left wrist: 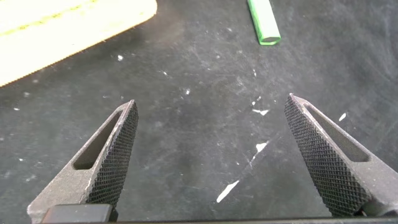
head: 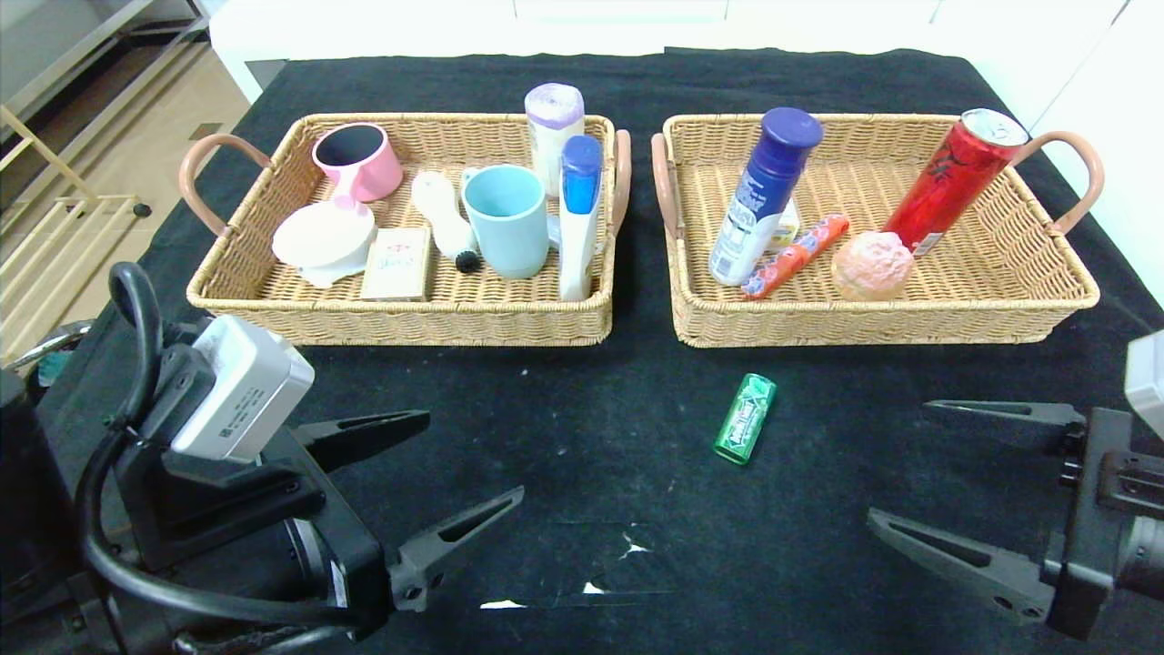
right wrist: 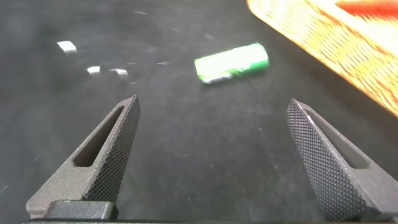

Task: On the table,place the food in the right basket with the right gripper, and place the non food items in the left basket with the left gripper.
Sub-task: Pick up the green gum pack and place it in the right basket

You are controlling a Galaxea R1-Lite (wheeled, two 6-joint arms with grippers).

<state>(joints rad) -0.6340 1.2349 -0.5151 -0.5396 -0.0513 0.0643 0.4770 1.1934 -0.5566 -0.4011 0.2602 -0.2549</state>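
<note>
Head view: left gripper (head: 459, 459) at lower left and right gripper (head: 918, 468) at lower right both stand wide open, holding nothing. The green gum pack (head: 745, 418) lies on the black table (head: 582, 509) at centre, below the right basket (head: 878, 318); left basket (head: 400, 323) sits upper left.

Left wrist view: spread fingers (left wrist: 115, 152), gum pack (left wrist: 263, 21) at top.

Right wrist view: gum pack (right wrist: 231, 62) upper centre, beyond the spread fingers (right wrist: 112, 149)

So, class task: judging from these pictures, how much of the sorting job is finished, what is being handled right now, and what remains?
Mostly done: the left basket holds cups and other non-food, the right basket holds a can, a bottle and snacks. Nothing is in hand; the left gripper and right gripper are both open and empty above the table. Left: one green gum pack lying on the black cloth in front of the right basket, presumably the right gripper's job.
</note>
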